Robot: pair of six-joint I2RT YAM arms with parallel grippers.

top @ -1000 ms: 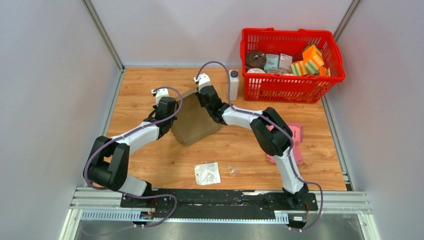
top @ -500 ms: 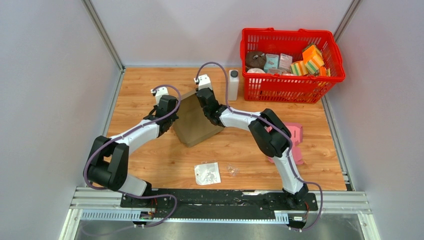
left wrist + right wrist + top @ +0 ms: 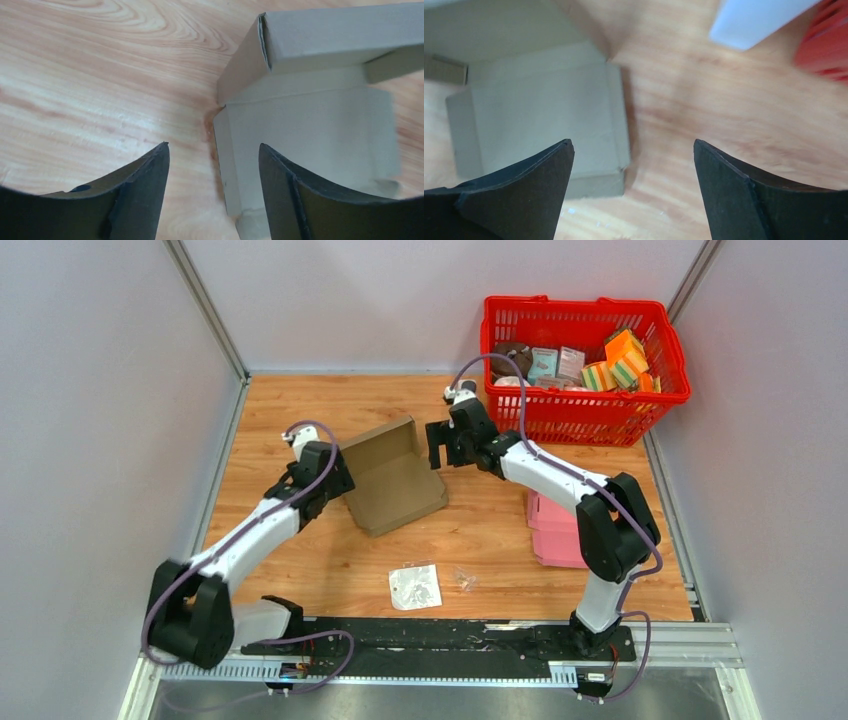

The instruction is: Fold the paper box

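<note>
top external view: left pincer [image 3: 333, 472] and right pincer [image 3: 440, 446] have both just released and backed off. the box [image 3: 398, 490] sits free on the table [image 3: 300, 560] between them, its back flap [image 3: 383, 436] apparently holding upright.

The top view is bright and evenly lit from above, sharp except for the motion-blurred left arm, with soft, short shadows. Past the right claw [image 3: 631, 190] everything smears with motion blur (the red basket [image 3: 829, 45] up to its right worst), and its fingers [image 3: 509, 195] read as dark silhouettes. Ahead of the left claw [image 3: 212, 195] the box [image 3: 310, 125] is clearer, softening rightward; the table [image 3: 75, 75] to the left carries a pale sheen.
</note>
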